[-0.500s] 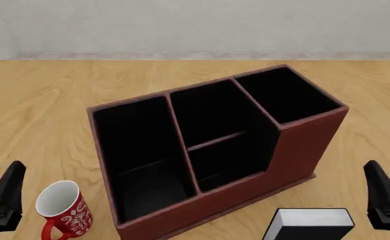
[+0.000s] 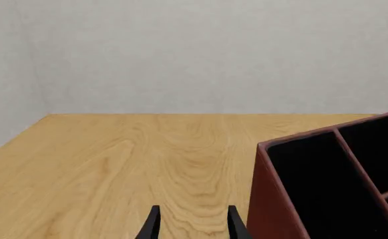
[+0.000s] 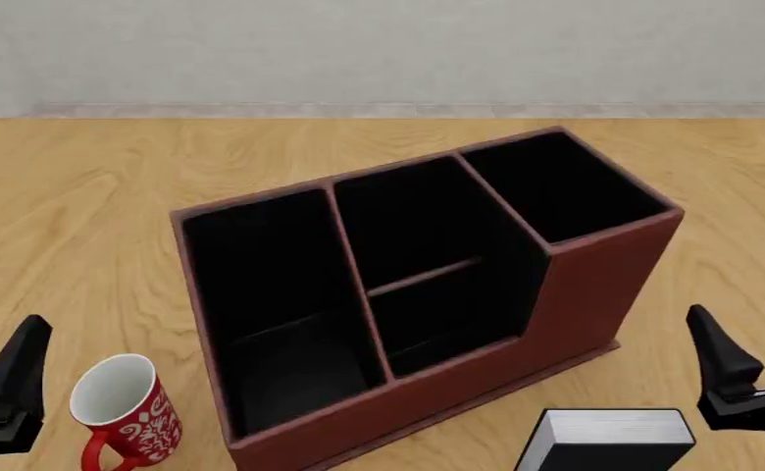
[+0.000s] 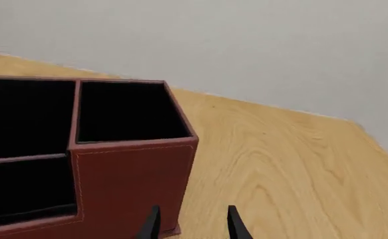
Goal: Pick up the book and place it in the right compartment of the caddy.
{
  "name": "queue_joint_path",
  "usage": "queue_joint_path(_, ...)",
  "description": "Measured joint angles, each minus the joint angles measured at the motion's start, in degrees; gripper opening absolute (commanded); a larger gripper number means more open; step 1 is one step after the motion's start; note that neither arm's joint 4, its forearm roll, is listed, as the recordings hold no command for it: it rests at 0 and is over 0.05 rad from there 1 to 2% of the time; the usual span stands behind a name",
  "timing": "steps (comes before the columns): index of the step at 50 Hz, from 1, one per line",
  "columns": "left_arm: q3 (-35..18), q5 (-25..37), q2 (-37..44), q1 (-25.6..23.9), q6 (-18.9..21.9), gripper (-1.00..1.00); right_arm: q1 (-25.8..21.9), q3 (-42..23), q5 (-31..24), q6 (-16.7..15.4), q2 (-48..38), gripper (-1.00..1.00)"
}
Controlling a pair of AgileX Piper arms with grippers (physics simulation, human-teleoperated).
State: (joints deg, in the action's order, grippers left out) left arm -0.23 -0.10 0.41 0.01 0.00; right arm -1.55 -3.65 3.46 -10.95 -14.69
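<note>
The thick black hardcover book with the white page block (image 3: pixel 608 439), lying in front of the dark red-brown leather-look caddy (image 3: pixel 592 285), is cut off by the front view's lower edge; only its far part shows. The red-and-white patterned mug (image 3: pixel 121 407) beside the caddy reaches that edge only with the bottom of its handle. The left gripper (image 2: pixel 190 224) and right gripper (image 4: pixel 190 224) show only fingertips in their wrist views. The caddy runs off both wrist views.
</note>
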Motion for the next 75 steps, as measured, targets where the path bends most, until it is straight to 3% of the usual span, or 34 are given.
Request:
queue_joint_path(33, -0.1, -0.2, 0.4, -0.2, 0.0, 1.0, -9.7, -20.1, -25.3, -16.6, -5.8, 1.0)
queue_joint_path(54, -0.1, -0.3, 0.5, -0.3, 0.0, 1.0, -15.2, -27.1, -34.1, -24.0, -12.9, 1.0)
queue_joint_path(75, -0.2, -0.2, 0.5, -0.3, -0.1, 1.0, -15.9, -31.9, -43.6, -29.1, -17.4, 1.0)
